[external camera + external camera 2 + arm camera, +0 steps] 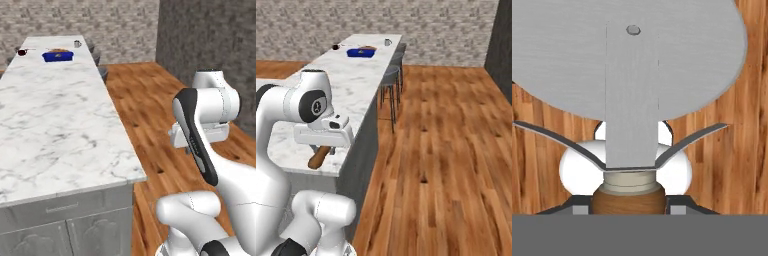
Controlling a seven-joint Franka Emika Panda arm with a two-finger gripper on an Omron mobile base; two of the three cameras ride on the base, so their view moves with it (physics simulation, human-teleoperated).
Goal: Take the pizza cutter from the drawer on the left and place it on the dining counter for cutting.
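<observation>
My gripper (628, 202) is shut on the pizza cutter's brown wooden handle. The cutter's round steel blade (632, 60) spreads across the top of the hand view, with wooden floor beyond it. In the right base view the brown handle (319, 157) pokes out under the gripper (324, 148), close to the near corner of the dining counter (351, 85). From the left base view the hand (200, 134) hangs to the right of the white marble dining counter (60, 125), above the floor, its fingers hidden behind the arm. A wide grey drawer (65, 206) with a slim bar handle is shut under the counter's near end.
At the counter's far end sit a blue dish with a pizza (58, 55) (360, 51), a small cup (77, 44) and a small dark item (21, 51). Grey stools (392, 75) line the counter's right side. Wooden floor (446, 150) lies to the right, bounded by a dark wall (200, 40).
</observation>
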